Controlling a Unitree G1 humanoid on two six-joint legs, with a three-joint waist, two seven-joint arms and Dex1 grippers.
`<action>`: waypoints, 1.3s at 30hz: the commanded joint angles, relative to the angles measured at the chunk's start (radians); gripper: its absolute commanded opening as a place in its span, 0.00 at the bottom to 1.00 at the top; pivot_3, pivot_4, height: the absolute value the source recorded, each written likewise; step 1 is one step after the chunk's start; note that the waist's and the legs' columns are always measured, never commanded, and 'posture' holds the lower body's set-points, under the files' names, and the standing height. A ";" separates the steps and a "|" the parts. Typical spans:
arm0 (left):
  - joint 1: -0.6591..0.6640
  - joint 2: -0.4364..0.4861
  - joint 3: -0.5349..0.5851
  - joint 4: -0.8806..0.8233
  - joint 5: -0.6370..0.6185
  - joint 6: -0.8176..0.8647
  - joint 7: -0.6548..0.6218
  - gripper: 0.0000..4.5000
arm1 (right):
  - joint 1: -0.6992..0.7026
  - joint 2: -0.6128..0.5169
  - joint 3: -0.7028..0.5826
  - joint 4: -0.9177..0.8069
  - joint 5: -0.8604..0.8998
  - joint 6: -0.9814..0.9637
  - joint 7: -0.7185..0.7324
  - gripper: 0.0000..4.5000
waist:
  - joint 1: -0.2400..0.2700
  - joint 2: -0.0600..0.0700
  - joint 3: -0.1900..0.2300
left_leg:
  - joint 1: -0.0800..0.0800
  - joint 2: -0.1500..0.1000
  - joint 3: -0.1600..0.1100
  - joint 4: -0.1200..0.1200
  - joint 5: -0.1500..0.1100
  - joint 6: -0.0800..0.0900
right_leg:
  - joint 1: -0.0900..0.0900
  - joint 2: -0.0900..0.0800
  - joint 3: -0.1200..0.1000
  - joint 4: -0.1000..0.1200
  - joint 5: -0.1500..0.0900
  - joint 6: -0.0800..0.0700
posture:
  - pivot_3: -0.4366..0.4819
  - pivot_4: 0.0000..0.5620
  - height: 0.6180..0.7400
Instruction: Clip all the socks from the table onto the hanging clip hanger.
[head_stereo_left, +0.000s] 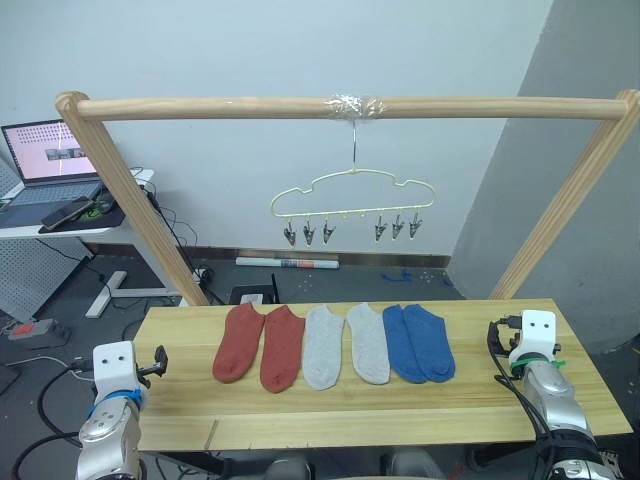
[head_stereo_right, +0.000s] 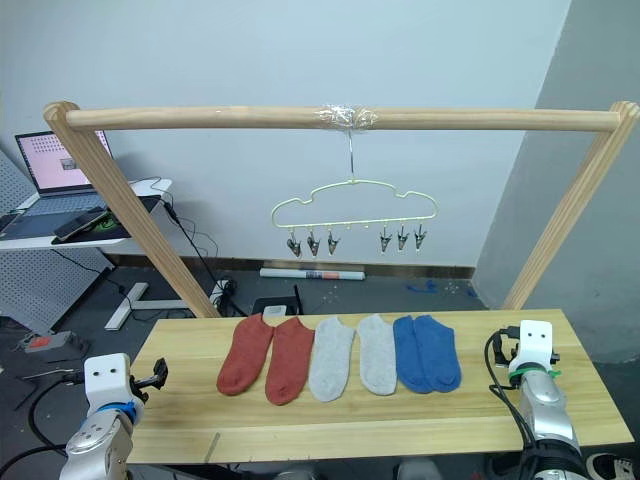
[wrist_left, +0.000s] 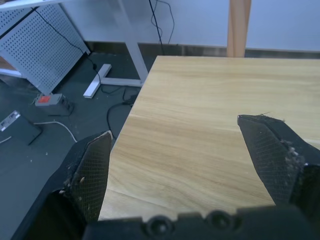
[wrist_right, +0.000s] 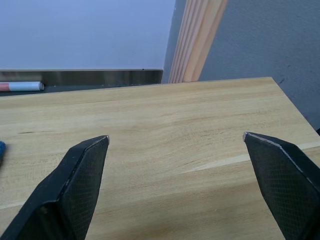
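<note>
Six socks lie side by side across the middle of the table (head_stereo_left: 350, 412): two rust-red socks (head_stereo_left: 239, 342) (head_stereo_left: 283, 348) on the left, two light grey socks (head_stereo_left: 323, 347) (head_stereo_left: 368, 343) in the middle, and two blue socks (head_stereo_left: 403, 343) (head_stereo_left: 430, 342) on the right. Above them the clip hanger (head_stereo_left: 352, 190) hangs by its hook from the pole, and its dark clips (head_stereo_left: 308, 233) hold nothing. My left gripper (wrist_left: 174, 127) is open over the table's left edge, well left of the red socks. My right gripper (wrist_right: 175, 136) is open over bare wood at the table's right end.
A thick wooden pole frame (head_stereo_left: 300, 106) spans the table, with slanted legs (head_stereo_left: 140, 215) at both back corners. A desk with a laptop (head_stereo_left: 45, 160) stands at the back left. Cables and a pegboard panel (wrist_left: 45, 45) lie on the floor beyond the table's left edge.
</note>
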 joint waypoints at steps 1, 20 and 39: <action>0.020 0.014 0.014 -0.088 -0.011 0.000 -0.019 0.99 | 0.010 0.004 0.005 -0.088 0.003 -0.009 0.014 1.00 | 0.000 0.000 0.000 | 0.000 0.000 0.000 0.000 0.000 0.000 | 0.000 0.000 0.000 0.000 0.000 0.000 | 0.52 0.02 1.00; 0.032 -0.101 -0.221 -0.881 -0.129 0.281 -0.079 0.53 | -0.067 -0.091 0.238 -0.722 0.230 0.355 0.569 1.00 | 0.004 -0.005 0.081 | -0.012 0.008 0.003 0.001 0.000 -0.001 | -0.008 0.001 -0.005 0.000 -0.001 -0.001 | 0.51 0.22 1.00; -0.278 -0.218 -0.353 -0.704 -0.046 0.258 -0.069 0.53 | -0.281 -0.025 0.332 -0.949 0.411 0.556 0.653 1.00 | -0.003 -0.012 0.113 | -0.022 0.008 0.003 0.002 -0.003 -0.004 | -0.017 0.002 -0.006 -0.001 0.000 0.006 | 0.41 0.28 1.00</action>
